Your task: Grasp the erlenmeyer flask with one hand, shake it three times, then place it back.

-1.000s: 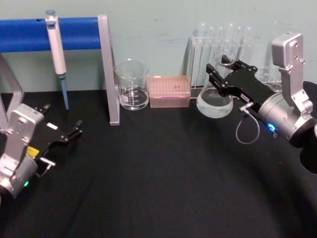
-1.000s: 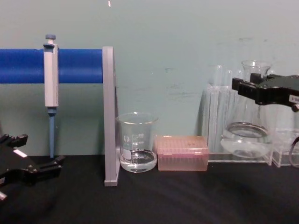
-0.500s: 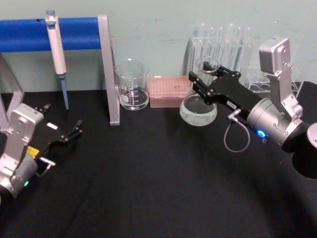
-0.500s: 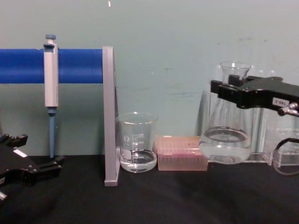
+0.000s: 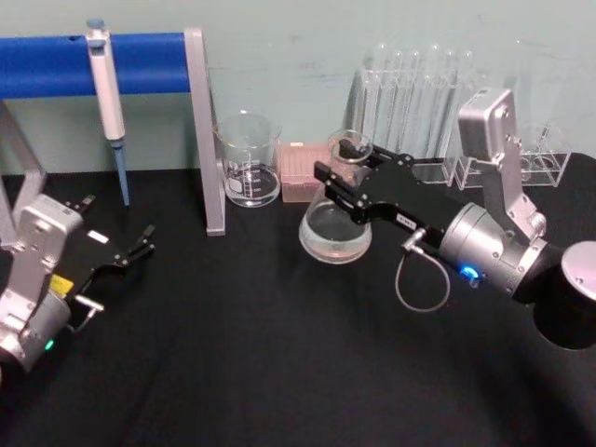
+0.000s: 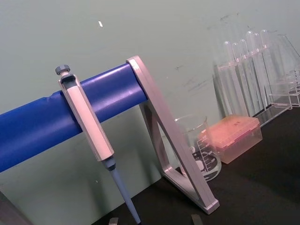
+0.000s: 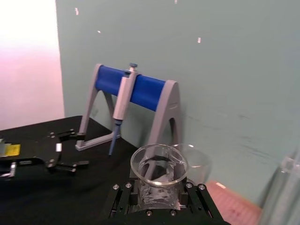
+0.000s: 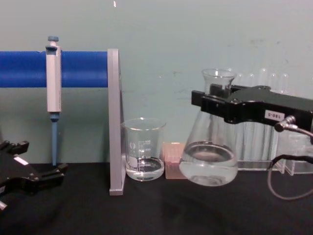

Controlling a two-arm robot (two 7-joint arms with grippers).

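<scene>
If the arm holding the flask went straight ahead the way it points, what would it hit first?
Likely the beaker, just beyond the erlenmeyer flask the right gripper holds; depth is unclear.

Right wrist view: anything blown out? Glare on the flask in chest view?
Right wrist view: the wall beside the pipette stand is blown out. Chest view: the erlenmeyer flask in the right gripper shows only faint highlights, its liquid line readable.
</scene>
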